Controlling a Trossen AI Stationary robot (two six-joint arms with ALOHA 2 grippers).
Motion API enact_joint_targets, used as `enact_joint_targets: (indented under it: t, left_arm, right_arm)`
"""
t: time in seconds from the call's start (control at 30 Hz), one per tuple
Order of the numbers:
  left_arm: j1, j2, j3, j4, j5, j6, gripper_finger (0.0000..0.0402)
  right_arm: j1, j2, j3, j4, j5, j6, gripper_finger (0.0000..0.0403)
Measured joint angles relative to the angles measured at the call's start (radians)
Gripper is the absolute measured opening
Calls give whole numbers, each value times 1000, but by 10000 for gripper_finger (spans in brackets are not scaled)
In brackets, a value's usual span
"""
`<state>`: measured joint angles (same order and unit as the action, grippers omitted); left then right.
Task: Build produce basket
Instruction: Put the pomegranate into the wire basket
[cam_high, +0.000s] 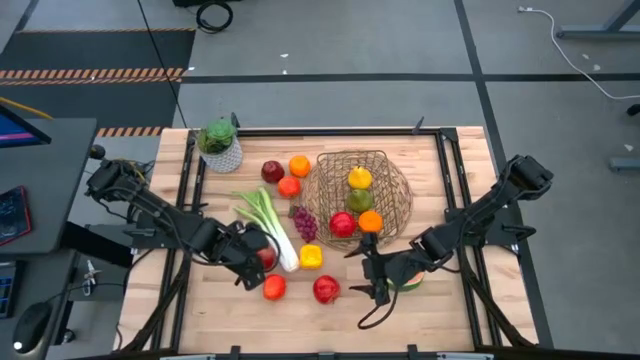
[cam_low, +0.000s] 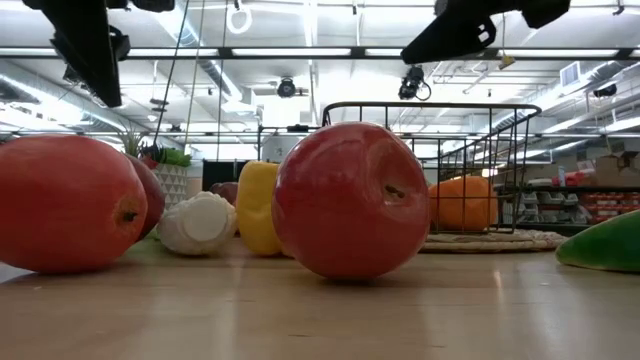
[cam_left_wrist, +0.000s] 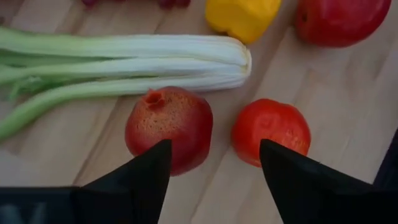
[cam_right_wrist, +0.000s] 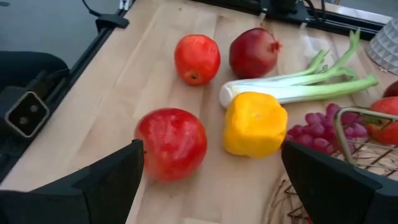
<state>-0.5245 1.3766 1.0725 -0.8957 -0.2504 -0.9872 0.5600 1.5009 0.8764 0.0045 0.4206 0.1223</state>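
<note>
The wire basket (cam_high: 392, 190) stands at the table's middle with a yellow fruit, a green one, a red apple and an orange in it. Produce lies on the wood left of it: a leek (cam_high: 270, 225), grapes (cam_high: 304, 222), a yellow pepper (cam_high: 311, 257), a red apple (cam_high: 326, 289), a red tomato (cam_high: 274, 287) and a dark red pomegranate (cam_high: 265, 257). My left gripper (cam_left_wrist: 214, 162) hangs open over the pomegranate (cam_left_wrist: 169, 127) and the tomato (cam_left_wrist: 270, 130). My right gripper (cam_right_wrist: 211, 180) is open near the front right of the basket, facing the apple (cam_right_wrist: 171, 143) and the pepper (cam_right_wrist: 255, 123).
A potted plant (cam_high: 220, 145) stands at the far left corner. A dark apple (cam_high: 272, 171) and two orange fruits (cam_high: 299, 165) lie between it and the basket. A green watermelon slice (cam_high: 408, 283) lies beside my right gripper. Black rails (cam_high: 452, 170) edge the table.
</note>
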Motion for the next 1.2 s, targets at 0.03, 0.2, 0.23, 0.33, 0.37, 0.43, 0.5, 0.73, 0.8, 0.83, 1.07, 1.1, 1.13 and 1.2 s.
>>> enact_joint_targets:
  t: [0.03,0.2,0.23,0.33,0.37,0.43,0.5,0.73,0.8,0.83,1.07,1.1,1.13,1.2]
  left_arm:
    - [0,0,0,0,1,-7,245]
    - [-1,0,0,0,0,-19,230]
    - [0,0,0,0,0,-18,228]
    - [6,0,0,1,-4,-15,224]
    - [10,0,0,1,-10,-15,223]
    - [14,0,0,2,-26,-15,222]
    - [19,0,0,3,-46,-14,222]
    - [51,8,0,9,-97,0,217]
    - [56,29,0,11,-128,-16,214]
    - [56,42,0,13,-149,-25,212]
    - [37,112,0,47,-265,39,196]
    - [30,112,0,50,-289,60,193]
    - [23,111,0,48,-313,80,191]
    - [5,105,0,22,-364,126,185]
  right_arm:
    - [-3,0,0,-1,0,-6,384]
    - [-18,0,0,-1,-3,-34,384]
    - [-20,0,0,-2,-3,-36,384]
    - [-25,0,0,-6,-4,-27,384]
    - [-26,0,0,-6,-4,-20,384]
    - [-26,0,0,-6,-4,-1,384]
    - [-24,0,0,-6,-4,26,384]
    - [4,0,0,-7,5,107,384]
    - [18,0,0,-7,16,131,384]
    - [26,0,0,-8,27,143,384]
    - [92,0,0,-15,104,209,384]
    - [100,0,0,-18,120,217,384]
    - [107,0,0,-20,133,220,384]
    - [119,0,0,-22,156,224,384]
